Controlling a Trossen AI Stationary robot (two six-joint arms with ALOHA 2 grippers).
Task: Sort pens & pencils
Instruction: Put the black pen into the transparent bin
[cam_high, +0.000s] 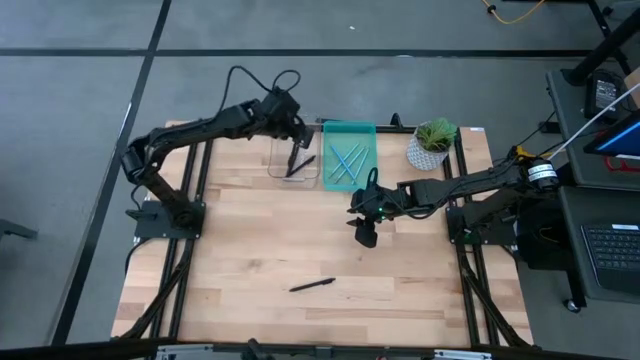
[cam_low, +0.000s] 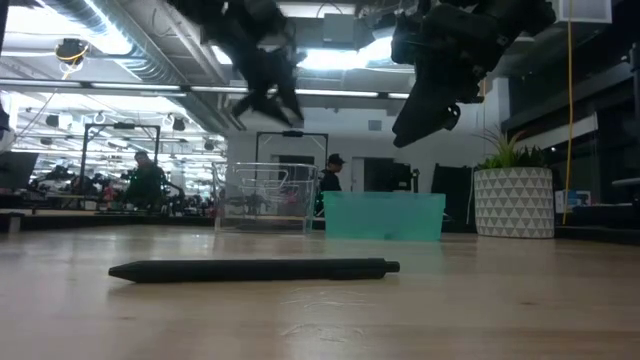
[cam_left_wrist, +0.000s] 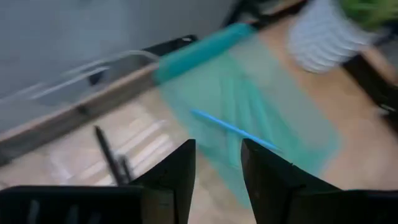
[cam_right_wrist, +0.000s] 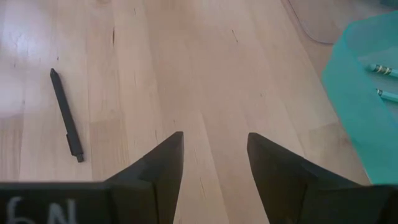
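Observation:
A black pen (cam_high: 312, 285) (cam_low: 255, 269) (cam_right_wrist: 66, 115) lies flat on the wooden table near its front edge. A clear tray (cam_high: 293, 160) (cam_low: 262, 195) at the back holds black pens (cam_left_wrist: 112, 158). Beside it, on its right, a teal tray (cam_high: 349, 155) (cam_low: 383, 215) holds light blue pencils (cam_high: 345, 163) (cam_left_wrist: 233, 129). My left gripper (cam_high: 296, 152) (cam_left_wrist: 217, 168) hangs above the clear tray, open, with nothing between its fingers. My right gripper (cam_high: 365, 232) (cam_right_wrist: 214, 168) hovers open over the bare table middle, right of and beyond the lying pen.
A potted plant in a white patterned pot (cam_high: 432, 145) (cam_low: 512, 200) stands at the back right, next to the teal tray. Black frame rails (cam_high: 195, 200) run along the table's left and right sides. Bare wood spreads around the lying pen.

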